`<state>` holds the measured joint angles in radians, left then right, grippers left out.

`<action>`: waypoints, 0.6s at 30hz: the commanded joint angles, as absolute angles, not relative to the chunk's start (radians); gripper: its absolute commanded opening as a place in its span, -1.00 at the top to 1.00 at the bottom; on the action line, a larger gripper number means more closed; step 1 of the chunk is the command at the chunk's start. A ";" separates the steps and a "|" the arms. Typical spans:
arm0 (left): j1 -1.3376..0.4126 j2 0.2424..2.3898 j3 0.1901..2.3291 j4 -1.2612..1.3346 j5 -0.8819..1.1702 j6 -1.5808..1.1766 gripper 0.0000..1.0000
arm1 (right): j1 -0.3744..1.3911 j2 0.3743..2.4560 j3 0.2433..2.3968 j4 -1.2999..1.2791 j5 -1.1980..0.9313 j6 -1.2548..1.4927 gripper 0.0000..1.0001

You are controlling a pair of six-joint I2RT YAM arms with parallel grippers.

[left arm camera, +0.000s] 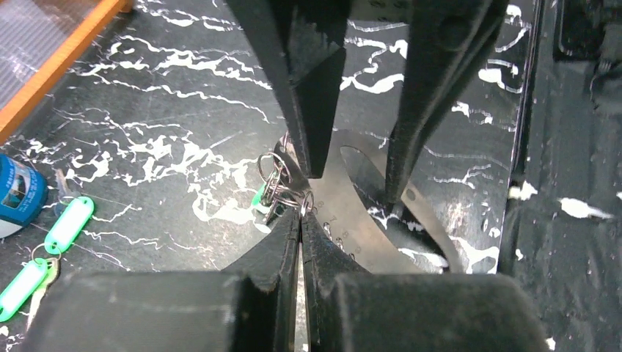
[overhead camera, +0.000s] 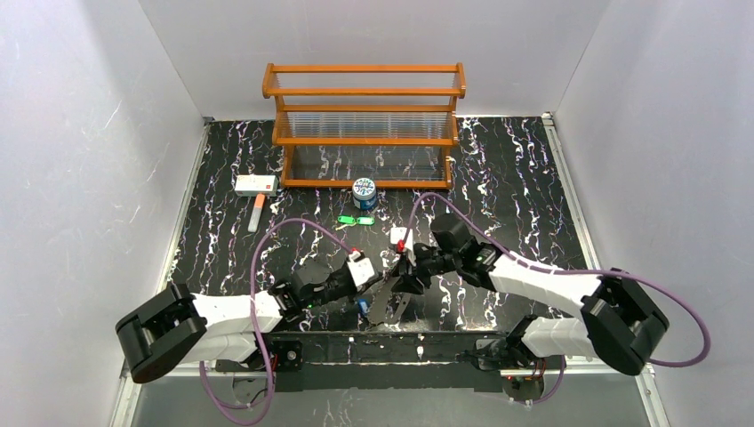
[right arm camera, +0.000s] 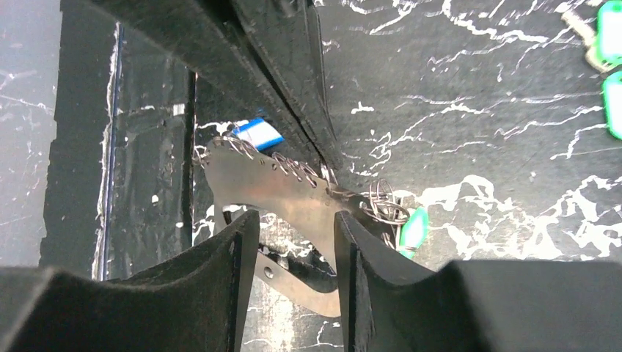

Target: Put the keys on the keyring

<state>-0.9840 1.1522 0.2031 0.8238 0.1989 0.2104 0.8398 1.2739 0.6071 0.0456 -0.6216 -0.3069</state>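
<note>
Right now your left gripper [left arm camera: 301, 224] has its fingers pressed together on one edge of the keyring [left arm camera: 350, 220], a flat greyish metal loop with an open middle. It sits between the two arms, close to the near edge of the black marbled counter [overhead camera: 533, 178]. Just beside that pinch, a bunch of small wire rings [left arm camera: 277, 180] hangs at the loop's rim, with one green key [left arm camera: 258, 198] on them. More wire coils run along the same rim, and a blue key [right arm camera: 257, 132] shows at their far end, partly hidden behind the left gripper.

Your right gripper [right arm camera: 295, 218] meets it from the opposite side with its fingers spread. The keyring's band lies just beyond their tips; you cannot tell from these views whether either finger touches the metal.

Two more green keys [overhead camera: 355, 220] lie loose on the counter, well apart from the keyring and just in front of the round blue-and-white can [overhead camera: 364, 191].
</note>
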 commanded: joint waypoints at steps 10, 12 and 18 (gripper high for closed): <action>-0.983 1.192 0.053 1.344 0.159 0.053 1.00 | 0.842 1.173 0.472 0.370 -0.602 -0.217 0.21; -0.983 1.208 0.049 1.372 0.187 0.054 1.00 | 0.841 1.174 0.467 0.382 -0.594 -0.216 0.22; -0.982 1.241 0.049 1.409 0.240 0.061 1.00 | 0.842 1.173 0.442 0.453 -0.603 -0.201 0.23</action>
<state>-0.9836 1.2312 0.0528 1.2938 0.1951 0.0624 0.8398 1.1904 0.4648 0.3470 -0.6044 -0.2230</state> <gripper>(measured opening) 0.013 0.388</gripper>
